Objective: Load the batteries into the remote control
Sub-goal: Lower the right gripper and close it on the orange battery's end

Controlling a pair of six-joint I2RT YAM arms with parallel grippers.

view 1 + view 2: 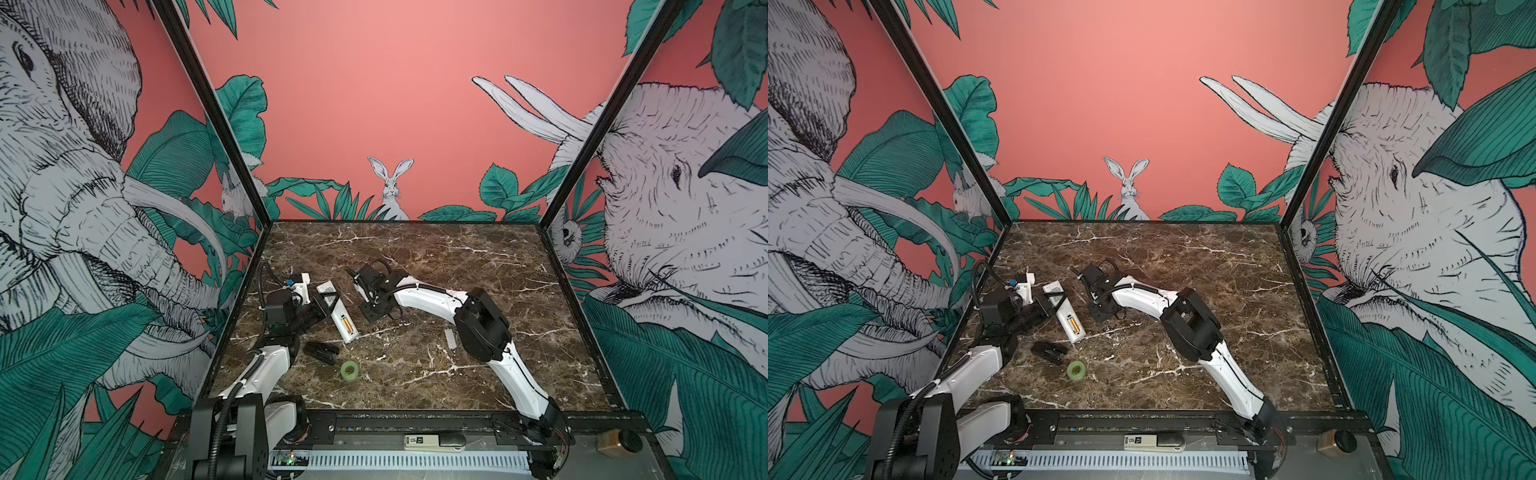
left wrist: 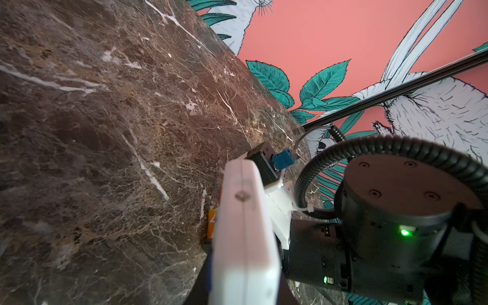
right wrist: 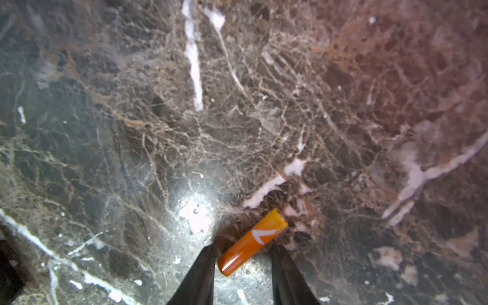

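The white remote control (image 1: 338,330) (image 1: 1068,328) lies back-up at the table's left, and one orange battery (image 1: 348,325) (image 1: 1075,322) sits in its open bay. My left gripper (image 1: 327,301) (image 1: 1054,300) is shut on the remote's far half. In the left wrist view the remote's edge (image 2: 245,237) fills the space between the jaws, with a sliver of orange battery (image 2: 212,222) beside it. A second orange battery (image 3: 253,240) lies slantwise on the marble. My right gripper (image 3: 243,248) (image 1: 371,312) points down over it, open, one finger on each side; the top views hide this battery.
A black clip-like object (image 1: 320,353) and a green tape roll (image 1: 350,370) lie near the remote's near end. A small grey cover piece (image 1: 450,338) rests by the right arm's elbow. A white device (image 1: 434,442) sits on the front rail.
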